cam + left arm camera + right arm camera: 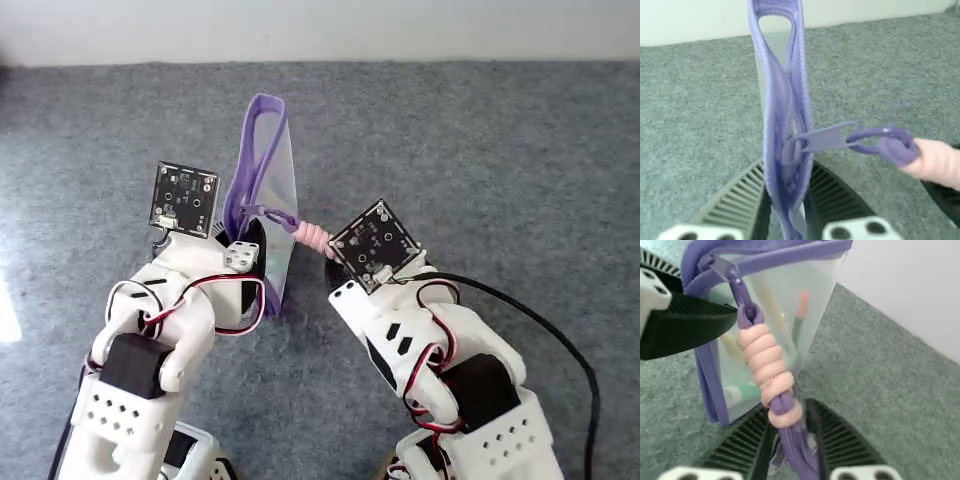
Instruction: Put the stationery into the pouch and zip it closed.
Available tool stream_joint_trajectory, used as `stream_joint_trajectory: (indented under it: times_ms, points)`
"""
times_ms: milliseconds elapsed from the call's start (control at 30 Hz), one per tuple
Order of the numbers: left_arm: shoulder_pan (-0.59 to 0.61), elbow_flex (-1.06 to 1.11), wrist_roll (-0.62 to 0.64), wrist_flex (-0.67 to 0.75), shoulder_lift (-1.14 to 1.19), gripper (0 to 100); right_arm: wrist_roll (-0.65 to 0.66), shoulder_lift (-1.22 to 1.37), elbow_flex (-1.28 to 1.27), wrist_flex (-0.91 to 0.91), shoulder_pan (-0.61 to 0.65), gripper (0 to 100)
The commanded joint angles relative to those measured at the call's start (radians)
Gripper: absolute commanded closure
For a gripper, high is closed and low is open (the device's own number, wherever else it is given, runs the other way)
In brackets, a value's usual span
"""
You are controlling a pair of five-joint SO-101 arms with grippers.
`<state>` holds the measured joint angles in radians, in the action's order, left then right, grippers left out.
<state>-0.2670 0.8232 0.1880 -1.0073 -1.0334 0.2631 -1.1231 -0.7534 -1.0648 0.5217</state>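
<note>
A clear pouch (272,175) with purple zip trim stands upright on its edge on the grey mat. My left gripper (250,262) is shut on the pouch's near end (785,220). The zip slider (790,148) sits partway along, and the zip beyond it gapes open (775,20). From the slider a purple tab leads to a pink and purple pull cord (765,360), and my right gripper (789,427) is shut on that cord (312,237). Pens and other stationery (801,307) show through the pouch's clear wall.
The grey felt mat (480,150) lies flat all around the pouch. A white wall (320,30) runs along the far edge. A black cable (545,325) trails beside the right arm.
</note>
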Motion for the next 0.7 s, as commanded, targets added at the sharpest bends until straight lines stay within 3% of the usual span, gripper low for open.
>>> stream_joint_trajectory:
  times_ms: [0,400,667]
  points:
    - [0.014,-0.001,-0.008,0.014,-0.034,99,0.005,0.015,0.006,0.001,0.016,79.2]
    - [0.014,0.004,-0.008,0.012,-0.04,99,0.012,0.016,-0.052,0.231,0.185,85.1]
    - [0.014,0.004,-0.008,0.011,-0.041,99,0.012,0.054,-0.072,0.262,0.203,85.3]
